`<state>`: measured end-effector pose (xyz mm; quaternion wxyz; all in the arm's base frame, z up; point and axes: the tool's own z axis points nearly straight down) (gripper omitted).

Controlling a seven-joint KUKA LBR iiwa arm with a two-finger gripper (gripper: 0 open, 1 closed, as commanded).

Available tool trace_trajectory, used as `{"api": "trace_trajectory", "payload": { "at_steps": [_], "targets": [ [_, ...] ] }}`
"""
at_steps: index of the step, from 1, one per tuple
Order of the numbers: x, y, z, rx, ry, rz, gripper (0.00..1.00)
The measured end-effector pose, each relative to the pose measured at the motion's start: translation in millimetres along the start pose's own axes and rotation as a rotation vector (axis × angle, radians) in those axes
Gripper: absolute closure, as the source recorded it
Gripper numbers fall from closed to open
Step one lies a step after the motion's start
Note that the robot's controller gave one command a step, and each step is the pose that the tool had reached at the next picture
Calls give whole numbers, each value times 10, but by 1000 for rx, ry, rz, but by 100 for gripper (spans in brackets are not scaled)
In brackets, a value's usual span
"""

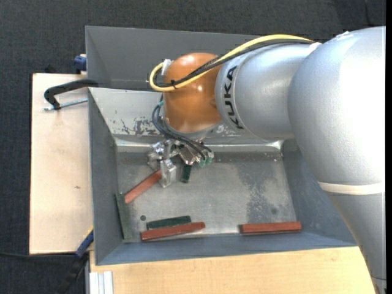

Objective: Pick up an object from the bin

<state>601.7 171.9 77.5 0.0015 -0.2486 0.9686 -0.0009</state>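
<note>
1. My gripper (175,169) is low in the bin (269,192), at the far left of the floor, just in front of the far wall.
2. I cannot tell how far it is open. Its metal parts and wires bunch together beneath my wrist and hide the opening.
3. An orange-red stick (141,189) lies slanted on the floor. Its far right end reaches the left side of my gripper and its other end points near and left. Whether I am gripping it or only touching it is hard to make out.
4. My rounded orange wrist cover (188,97) and my broad silver arm (275,97), coming in from the right, cover much of the far wall and the right side of the bin. A yellow cable (264,40) loops over the cover.
5. Along the near edge of the floor lie a dark green bar (168,223), a brown-red bar (173,231) just in front of it, and a second brown-red bar (270,228) well to the right.
6. A thin dark green strip (120,215) leans along the left wall.
</note>
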Motion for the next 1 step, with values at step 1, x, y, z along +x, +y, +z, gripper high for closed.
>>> {"api": "trace_trajectory", "payload": {
  "at_steps": [1],
  "targets": [
    [220,-13,-2016,0,-13,-57,100]
  ]
}}
